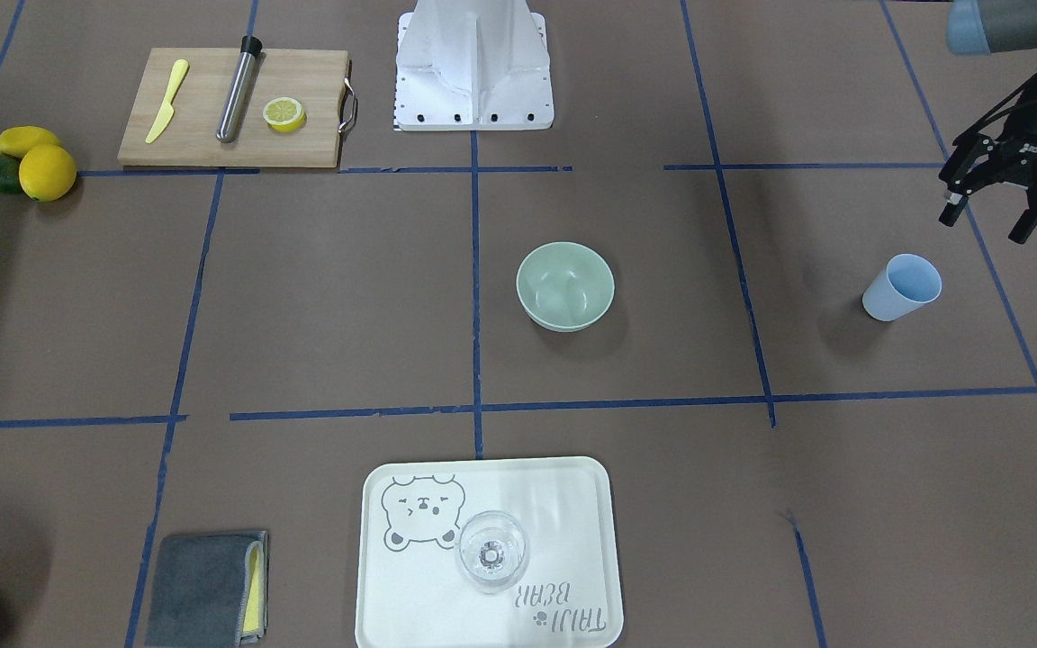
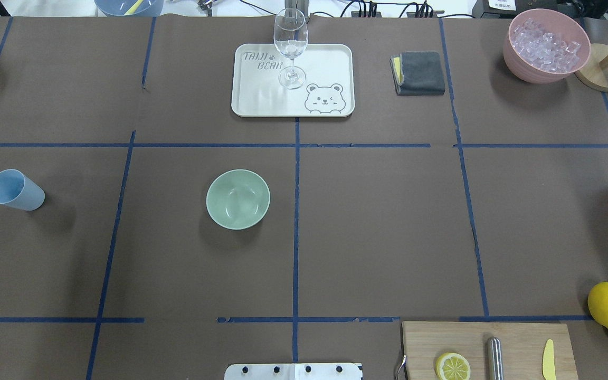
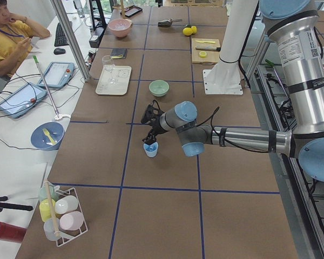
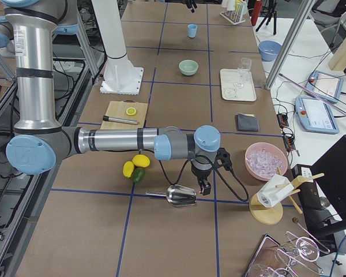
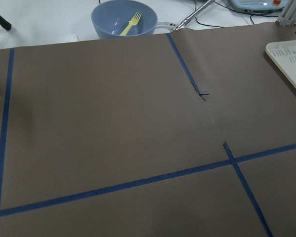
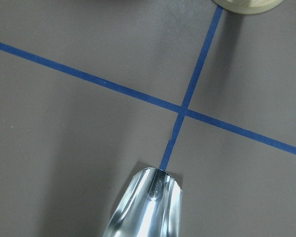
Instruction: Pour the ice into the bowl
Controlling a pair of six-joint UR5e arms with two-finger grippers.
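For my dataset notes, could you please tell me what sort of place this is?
Probably a robotics lab: a table gridded with blue tape, a robot arm reaching over it, and a person seated beside tablets.

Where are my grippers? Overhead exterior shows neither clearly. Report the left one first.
Observer: The left gripper hangs open near the light blue cup, apart from it.
Operator: Now the right.
Observer: The right gripper sits right by the metal scoop, near the pink tub holding the ice; open and empty.
Operator: Check the scoop.
Observer: The right wrist view shows its inside shiny and bare, nothing in it.
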